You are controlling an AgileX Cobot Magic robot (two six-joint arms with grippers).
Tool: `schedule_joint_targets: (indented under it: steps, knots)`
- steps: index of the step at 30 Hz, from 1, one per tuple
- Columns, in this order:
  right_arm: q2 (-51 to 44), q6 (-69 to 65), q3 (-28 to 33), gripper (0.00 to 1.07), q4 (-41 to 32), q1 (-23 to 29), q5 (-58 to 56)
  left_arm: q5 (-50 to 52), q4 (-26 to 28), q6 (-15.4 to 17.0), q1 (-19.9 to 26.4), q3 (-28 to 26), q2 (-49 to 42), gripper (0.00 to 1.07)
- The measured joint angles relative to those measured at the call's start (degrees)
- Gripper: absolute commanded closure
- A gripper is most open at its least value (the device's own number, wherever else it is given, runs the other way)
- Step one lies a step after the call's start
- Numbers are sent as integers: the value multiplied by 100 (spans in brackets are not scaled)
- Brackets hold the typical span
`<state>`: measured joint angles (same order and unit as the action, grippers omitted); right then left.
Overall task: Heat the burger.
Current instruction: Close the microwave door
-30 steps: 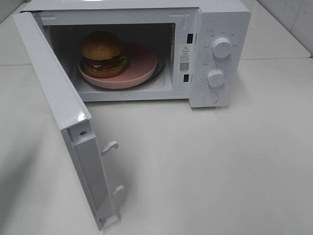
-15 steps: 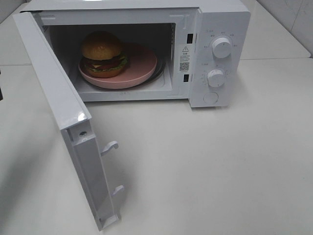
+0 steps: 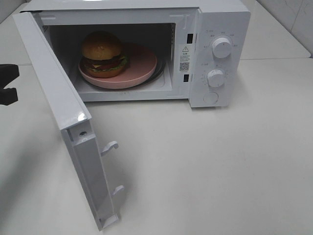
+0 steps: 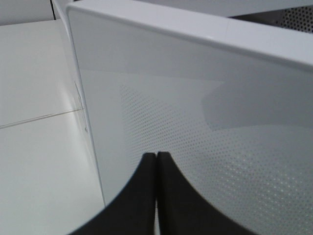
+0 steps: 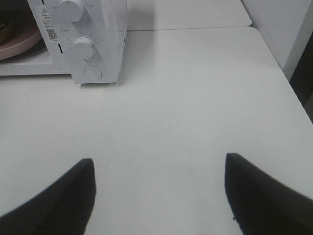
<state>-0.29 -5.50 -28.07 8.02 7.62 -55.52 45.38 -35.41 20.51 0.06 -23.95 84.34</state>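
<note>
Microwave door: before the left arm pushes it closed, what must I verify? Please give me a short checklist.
1. Burger fully inside the microwave, on the pink plate: ok.
2. Plate behind the front sill, out of the door's path: ok, as far as the high view shows.
3. Nothing between door and opening: ok.
4. Left gripper on the door's outer side, fingers shut: ok.
5. Fingers touching the door: cannot tell.
6. Right gripper open over the table, away from the door: ok.
</note>
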Motion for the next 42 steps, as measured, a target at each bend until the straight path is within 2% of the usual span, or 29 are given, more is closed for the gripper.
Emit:
schedule_joint_targets:
  steps: [19,27,38,42]
  knots:
    - [0,0,0,37,0,0,0,178,-155,195,0,-407,653,107]
    - [0,0,0,37,0,0,0,132,11,149,-252,-441,716,107]
    - [0,0,0,37,0,0,0,166,40,155,-298,-441,716,107]
    - [0,0,0,37,0,0,0,166,63,166,-453,-447,716,107]
